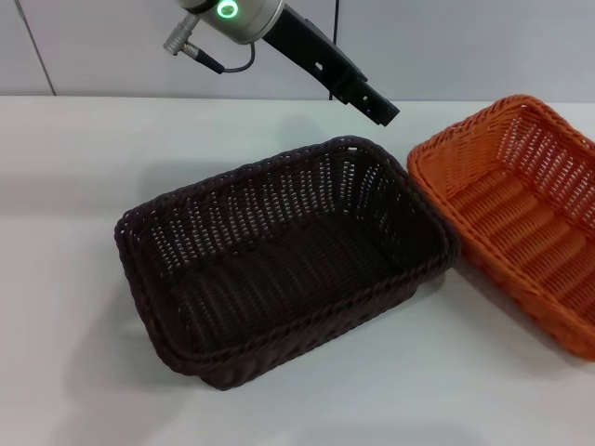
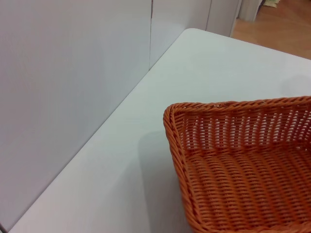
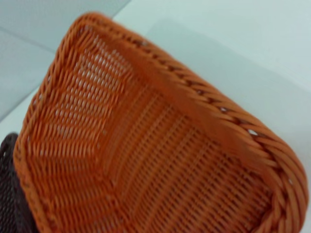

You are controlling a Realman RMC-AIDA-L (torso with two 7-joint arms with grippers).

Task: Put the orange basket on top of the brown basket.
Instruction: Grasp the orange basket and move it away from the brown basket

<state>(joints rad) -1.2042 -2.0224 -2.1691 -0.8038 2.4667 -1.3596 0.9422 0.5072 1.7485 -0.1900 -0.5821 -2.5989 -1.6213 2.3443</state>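
Table (image 1: 84, 279): white top, wall along its far edge. Bare surface lies at 9 o'clock and 6 o'clock of the brown basket; a strip of bare top runs between both baskets and the wall.

Brown basket (image 1: 279, 269): sits at the middle of the table, open side up. Long axis runs from 8 o'clock to 2 o'clock in the head view. Its 2 o'clock corner is just beside the orange basket; whether the rims touch cannot be told.

Orange basket (image 1: 521, 214): sits on the table at 3 o'clock of the brown basket, open side up, not stacked. Long axis runs from 10 o'clock to 4 o'clock, the far end cut off by the picture edge. The left wrist view shows one corner (image 2: 171, 112) with bare table beyond it up to the wall.

Left gripper (image 1: 379, 106): hangs in the air above the gap between the baskets, arm reaching in from 11 o'clock, tip slanted down toward 4 o'clock. Fingers grasp nothing; open or closed cannot be told.

Right gripper: not seen; its wrist camera looks closely into the orange basket (image 3: 146, 145).
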